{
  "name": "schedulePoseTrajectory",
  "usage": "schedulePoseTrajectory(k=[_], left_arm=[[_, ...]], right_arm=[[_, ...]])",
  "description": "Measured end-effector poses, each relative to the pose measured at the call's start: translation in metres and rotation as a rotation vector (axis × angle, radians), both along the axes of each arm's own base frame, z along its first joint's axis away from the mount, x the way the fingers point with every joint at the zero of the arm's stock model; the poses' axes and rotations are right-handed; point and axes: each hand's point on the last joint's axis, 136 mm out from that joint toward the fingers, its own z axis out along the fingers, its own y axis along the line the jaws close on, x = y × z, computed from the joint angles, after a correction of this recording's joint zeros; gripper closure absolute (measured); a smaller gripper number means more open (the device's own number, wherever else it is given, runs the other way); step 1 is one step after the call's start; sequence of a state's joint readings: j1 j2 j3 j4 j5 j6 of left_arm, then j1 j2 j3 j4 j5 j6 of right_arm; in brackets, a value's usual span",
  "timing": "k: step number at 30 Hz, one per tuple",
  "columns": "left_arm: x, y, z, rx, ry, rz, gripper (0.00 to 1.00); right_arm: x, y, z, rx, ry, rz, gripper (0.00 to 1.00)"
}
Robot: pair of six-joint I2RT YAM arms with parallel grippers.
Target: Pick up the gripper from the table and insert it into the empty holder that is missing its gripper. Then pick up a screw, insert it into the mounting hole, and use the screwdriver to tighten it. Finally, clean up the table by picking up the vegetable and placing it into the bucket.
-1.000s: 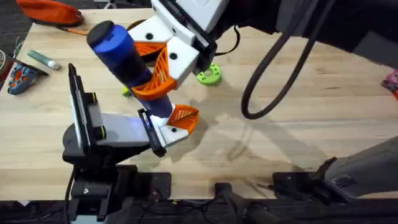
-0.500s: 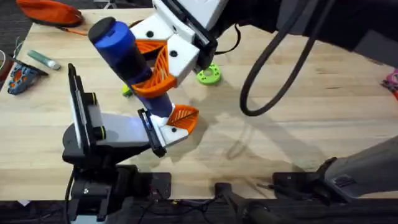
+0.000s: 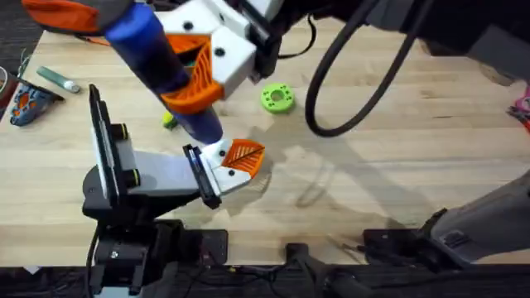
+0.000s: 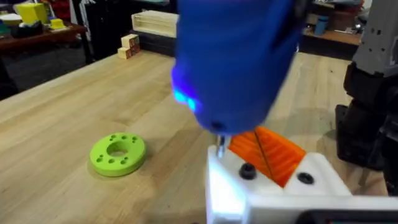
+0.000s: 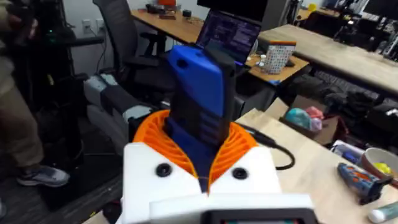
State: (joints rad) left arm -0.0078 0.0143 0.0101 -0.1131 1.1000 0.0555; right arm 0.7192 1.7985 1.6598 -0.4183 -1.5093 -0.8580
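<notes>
Right claw clamps the blue screwdriver, its tip just clear of the orange finger on the white holder.

Left of the right claw [image 3: 199, 79], a grey-green marker pen [image 3: 56, 79] lies on the wooden surface [image 3: 397, 141]. The claw's orange ribbed pads grasp the fat bright blue cylindrical power screwdriver [image 3: 157, 62], tilted, its thin metal tip lifted just clear of the white angular plastic holder [image 3: 217, 170] below the claw, beside the small orange plastic gripper [image 3: 245, 156] seated there. Whether the left claw is clenched or released, I cannot tell. Right of the claw rests a green ring-shaped disc [image 3: 277, 98].
</notes>
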Motion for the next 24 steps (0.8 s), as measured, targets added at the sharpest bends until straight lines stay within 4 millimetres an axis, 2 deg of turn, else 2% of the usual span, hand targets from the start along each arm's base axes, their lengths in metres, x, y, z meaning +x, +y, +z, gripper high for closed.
schedulePoseTrajectory(k=[7, 12, 15, 20, 24], left_arm=[[0.0, 0.0, 0.0, 0.0, -0.004, 0.0, 0.986], [0.0, 0.0, 0.0, 0.0, -0.004, 0.0, 0.986], [0.0, 0.0, 0.0, 0.001, -0.004, 0.0, 0.986], [0.0, 0.0, 0.0, 0.0, -0.004, 0.0, 0.986], [0.0, 0.0, 0.0, 0.001, -0.004, 0.0, 0.986]], right_arm=[[0.003, -0.001, 0.017, 0.014, -0.015, -0.007, 0.994], [0.005, -0.002, 0.017, -0.018, 0.022, -0.014, 0.994], [0.013, -0.001, 0.014, -0.067, 0.055, -0.055, 0.994], [0.05, -0.001, -0.001, -0.204, 0.124, -0.236, 0.994], [0.092, -0.022, -0.009, -0.277, 0.193, -0.393, 0.994]])
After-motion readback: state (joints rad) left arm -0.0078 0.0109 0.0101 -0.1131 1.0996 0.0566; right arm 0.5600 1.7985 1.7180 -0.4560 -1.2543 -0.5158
